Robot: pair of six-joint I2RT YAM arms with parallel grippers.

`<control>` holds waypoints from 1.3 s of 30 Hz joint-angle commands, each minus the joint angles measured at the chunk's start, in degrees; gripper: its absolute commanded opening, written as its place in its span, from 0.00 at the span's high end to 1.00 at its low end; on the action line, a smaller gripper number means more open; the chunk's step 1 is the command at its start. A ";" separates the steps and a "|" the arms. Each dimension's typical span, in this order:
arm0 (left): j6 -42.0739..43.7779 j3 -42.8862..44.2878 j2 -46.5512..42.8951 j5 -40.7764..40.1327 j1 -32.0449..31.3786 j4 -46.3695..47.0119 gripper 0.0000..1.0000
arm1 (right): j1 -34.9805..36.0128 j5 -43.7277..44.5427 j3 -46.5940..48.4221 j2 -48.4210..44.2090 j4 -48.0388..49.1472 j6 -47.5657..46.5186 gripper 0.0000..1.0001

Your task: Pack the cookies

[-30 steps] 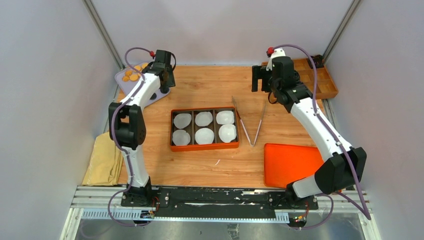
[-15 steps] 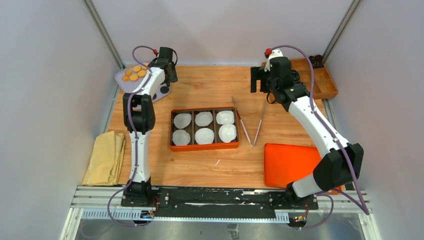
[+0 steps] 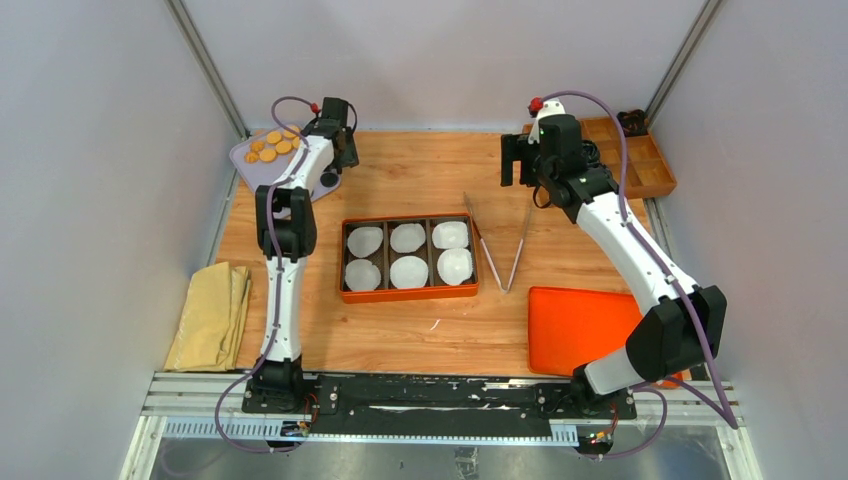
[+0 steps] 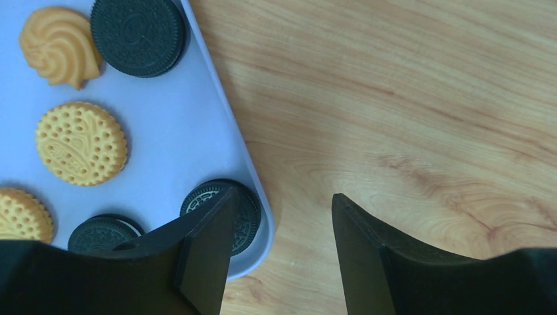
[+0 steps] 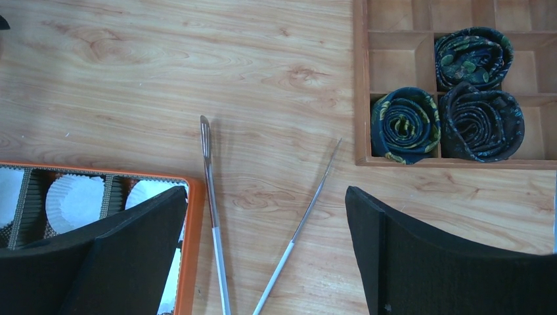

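The golden-orange cookies (image 3: 270, 147) lie on a lavender tray (image 3: 245, 165) at the far left. In the left wrist view, round golden cookies (image 4: 80, 143) and dark sandwich cookies (image 4: 138, 27) lie on the tray (image 4: 197, 118). My left gripper (image 4: 281, 197) is open and empty, straddling the tray's near corner, its left finger above a dark cookie (image 4: 246, 213); it also shows in the top view (image 3: 338, 150). My right gripper (image 3: 515, 160) is open and empty above the tongs (image 5: 213, 216). The orange box (image 3: 408, 293) holds several white paper liners and no cookies.
Metal tongs (image 3: 487, 250) lie right of the box. An orange lid (image 3: 585, 325) lies at the front right. A wooden organizer (image 3: 640, 150) with rolled dark fabric (image 5: 402, 126) stands at the back right. A yellow cloth (image 3: 210, 315) lies front left.
My left arm has swung its elbow to the right and reached farther down beside the cookie tray. The right arm has barely shifted. Both grippers stay open.
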 commanded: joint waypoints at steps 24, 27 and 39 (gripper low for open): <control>-5.54 -4.43 -1.27 4.19 2.41 -4.73 0.51 | 0.42 -0.35 -1.77 -0.88 0.09 1.43 0.04; -5.46 -6.10 -3.60 4.21 2.41 -4.81 0.51 | 0.42 -0.16 -1.77 -1.00 0.11 1.29 0.04; -7.67 1.04 -1.59 4.52 2.50 -5.01 0.40 | 0.35 -0.31 -1.50 -1.01 0.11 1.18 0.04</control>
